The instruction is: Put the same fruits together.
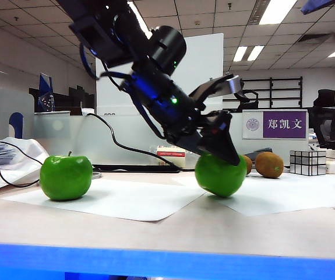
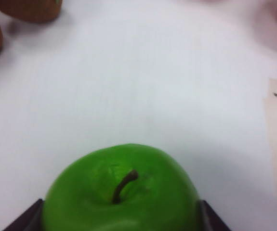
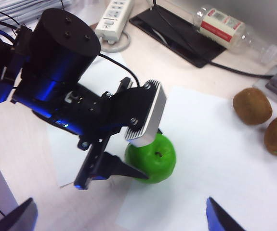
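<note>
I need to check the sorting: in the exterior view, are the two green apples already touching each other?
No: one green apple sits alone at the left, while the other apple is apart from it, between the left gripper's fingers.

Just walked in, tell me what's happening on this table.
The left gripper has its fingers either side of a green apple on the right-hand white sheet, near two kiwis. The other green apple sits alone on the left sheet. The right gripper hangs open above, holding nothing.

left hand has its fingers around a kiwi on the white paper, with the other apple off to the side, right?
Not a kiwi: the left hand has its fingers around a green apple, as the left wrist view shows. The two kiwis lie apart from it; the other apple is indeed off to the side.
</note>
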You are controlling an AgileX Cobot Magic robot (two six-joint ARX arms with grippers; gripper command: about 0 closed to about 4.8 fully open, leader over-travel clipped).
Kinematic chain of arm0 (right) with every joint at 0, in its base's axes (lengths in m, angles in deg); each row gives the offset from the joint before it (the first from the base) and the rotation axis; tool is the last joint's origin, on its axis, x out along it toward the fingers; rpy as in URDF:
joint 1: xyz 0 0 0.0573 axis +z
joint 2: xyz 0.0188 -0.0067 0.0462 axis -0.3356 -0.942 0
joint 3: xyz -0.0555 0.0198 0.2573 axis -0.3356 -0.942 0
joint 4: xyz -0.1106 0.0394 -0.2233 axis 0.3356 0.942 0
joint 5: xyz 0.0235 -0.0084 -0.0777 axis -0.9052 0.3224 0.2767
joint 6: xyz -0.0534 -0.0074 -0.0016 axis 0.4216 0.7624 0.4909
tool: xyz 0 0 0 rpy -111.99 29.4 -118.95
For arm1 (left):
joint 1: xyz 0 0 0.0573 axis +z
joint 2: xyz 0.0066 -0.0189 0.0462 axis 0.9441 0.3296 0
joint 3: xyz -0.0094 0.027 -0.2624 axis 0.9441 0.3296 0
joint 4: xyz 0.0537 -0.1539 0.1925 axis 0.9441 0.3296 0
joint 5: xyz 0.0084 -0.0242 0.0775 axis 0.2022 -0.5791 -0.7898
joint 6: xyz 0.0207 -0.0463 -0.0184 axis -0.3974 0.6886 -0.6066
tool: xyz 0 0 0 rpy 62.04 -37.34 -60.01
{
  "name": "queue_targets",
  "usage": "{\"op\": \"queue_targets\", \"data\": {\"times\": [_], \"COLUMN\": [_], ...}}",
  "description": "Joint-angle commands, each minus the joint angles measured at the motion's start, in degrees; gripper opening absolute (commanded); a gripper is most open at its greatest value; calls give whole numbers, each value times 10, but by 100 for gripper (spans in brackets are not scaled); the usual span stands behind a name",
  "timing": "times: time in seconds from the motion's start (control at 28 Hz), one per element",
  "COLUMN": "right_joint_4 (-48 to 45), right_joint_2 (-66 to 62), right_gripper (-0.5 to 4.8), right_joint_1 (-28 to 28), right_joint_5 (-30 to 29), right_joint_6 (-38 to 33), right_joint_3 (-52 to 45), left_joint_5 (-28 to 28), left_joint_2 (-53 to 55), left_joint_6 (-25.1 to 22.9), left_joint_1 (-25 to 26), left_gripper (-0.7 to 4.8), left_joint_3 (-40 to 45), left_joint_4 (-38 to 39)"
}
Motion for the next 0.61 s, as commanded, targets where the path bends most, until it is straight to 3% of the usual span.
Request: {"op": "queue_targets", "data": {"times": [0.04, 0.29, 0.39, 0.61], "right_joint_4": [-14, -17, -16, -10], "right_joint_2": [4, 15, 28, 49], "right_gripper": [479, 479, 479, 479], "right_joint_1": [1, 1, 1, 1], "right_joint_5": [-5, -18, -18, -20], "right_joint_6": [0, 0, 0, -4], "right_joint_3": [2, 2, 2, 2], "left_joint_5": [3, 20, 16, -59], "left_joint_2": [-41, -123, -181, -308], "left_joint_6": [10, 18, 18, 38], "left_joint_1": [0, 1, 1, 3], "left_gripper": [-5, -5, -5, -5], "left_joint_3": [26, 84, 146, 288], "left_joint_4": [-36, -35, -45, -118]}}
